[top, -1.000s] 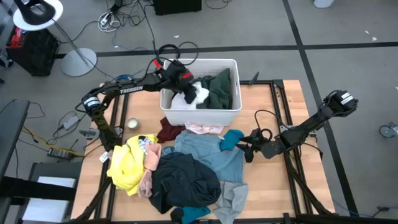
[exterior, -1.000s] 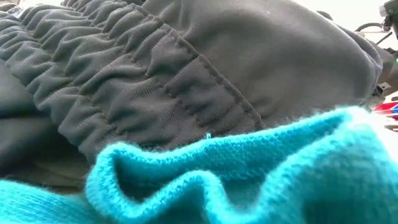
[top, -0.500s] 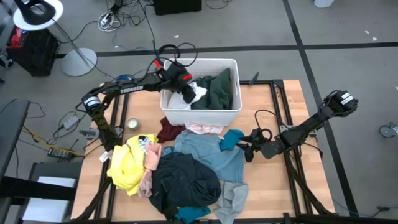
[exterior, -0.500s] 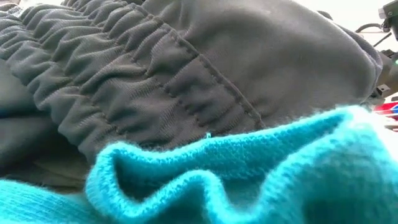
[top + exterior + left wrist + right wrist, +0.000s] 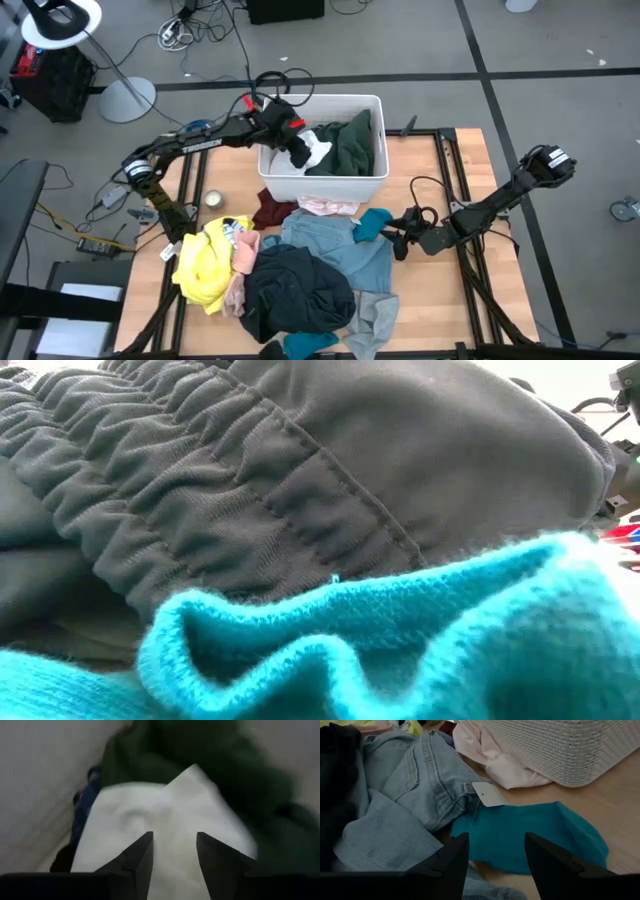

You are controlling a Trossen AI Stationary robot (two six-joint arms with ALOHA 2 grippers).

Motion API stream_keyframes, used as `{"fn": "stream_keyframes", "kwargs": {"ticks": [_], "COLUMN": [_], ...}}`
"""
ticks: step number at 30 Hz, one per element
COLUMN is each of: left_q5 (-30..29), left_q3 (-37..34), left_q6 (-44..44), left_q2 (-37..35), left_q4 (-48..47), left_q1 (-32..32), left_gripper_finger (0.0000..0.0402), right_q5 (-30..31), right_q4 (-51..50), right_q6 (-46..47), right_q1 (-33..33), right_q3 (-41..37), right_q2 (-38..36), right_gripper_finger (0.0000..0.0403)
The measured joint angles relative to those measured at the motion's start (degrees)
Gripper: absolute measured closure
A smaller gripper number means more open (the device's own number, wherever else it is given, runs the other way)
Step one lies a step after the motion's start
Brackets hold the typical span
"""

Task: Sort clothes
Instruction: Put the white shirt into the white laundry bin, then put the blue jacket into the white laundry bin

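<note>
Left hand [image 5: 300, 152] over the white bin [image 5: 365, 185], fingers [image 5: 135, 862] parted and gripping nothing. Directly beneath the fingertips, a white garment [image 5: 165, 820] crumpled in the bin, no clear long axis. Just past it, away from the left hand, a dark green garment [image 5: 352, 142] filling the bin's far side, long axis running front to back of the bin. A strip of blue fabric [image 5: 85, 807] wedged between the white garment and the bin wall beside the hand.

Right hand [image 5: 396, 240] low over the desk [image 5: 450, 290], fingers [image 5: 445, 865] half open, empty. Just ahead of the fingertips, a teal garment [image 5: 530, 840] flat on the desk, long axis crosswise to the hand's reach. Beyond it, light blue jeans [image 5: 415, 785], waistband nearest the bin, legs trailing toward the desk's front edge; a paper tag [image 5: 487, 795] on a string from the waistband, touching the teal garment. A pale pink garment [image 5: 490, 760] between the jeans and the bin, pressed against the bin wall.

Farther from the right hand, beyond the jeans: a black garment [image 5: 295, 290] heaped in a rough round, a yellow garment [image 5: 205, 262] at the pile's far side, a salmon strip [image 5: 238, 285] between the two, long axis front to back. A maroon garment [image 5: 270, 210] against the bin's front wall. A grey piece [image 5: 375, 320] at the jeans' lower end.

Low view filled by dark grey gathered fabric [image 5: 250, 470] over teal knit [image 5: 420, 650].
</note>
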Motion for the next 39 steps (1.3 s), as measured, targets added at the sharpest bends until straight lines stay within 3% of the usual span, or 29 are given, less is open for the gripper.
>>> {"fn": "stream_keyframes", "kwargs": {"ticks": [8,12,16,24,31,35,39], "left_q5": [-5.02,-5.96,-6.30,-13.48,-17.92,-18.48,-23.02], "left_q3": [0.14,-1.59,-7.02,-23.03,-31.75,-34.56,-37.95], "left_q6": [2.25,3.58,4.36,-1.89,-8.18,-10.40,-12.05], "left_q2": [-13.53,-19.97,-26.10,-39.36,-48.07,-51.04,-53.47], "left_q4": [-3.40,-4.80,-3.34,1.25,1.54,1.66,1.58], "left_q1": [-6.90,-12.51,-18.76,-28.20,-34.23,-38.13,-41.80], "left_gripper_finger": [0.0246,0.0246,0.0246,0.0246,0.0246,0.0246,0.0246], "right_q5": [-0.19,-3.43,-5.55,-5.55,-5.55,-6.80,-9.62], "right_q4": [0.42,1.31,2.51,4.73,2.78,-3.44,-11.05], "right_q6": [1.29,2.38,4.06,1.91,-6.55,-11.50,-15.58], "right_q1": [0.00,0.00,-0.02,-0.02,-0.02,-0.04,-0.02], "right_q3": [0.00,0.00,0.00,0.97,7.60,13.98,21.28], "right_q2": [0.00,0.00,0.00,0.00,0.00,0.00,0.56], "right_gripper_finger": [0.0209,0.0209,0.0209,0.0212,0.0227,0.0241,0.0249]}}
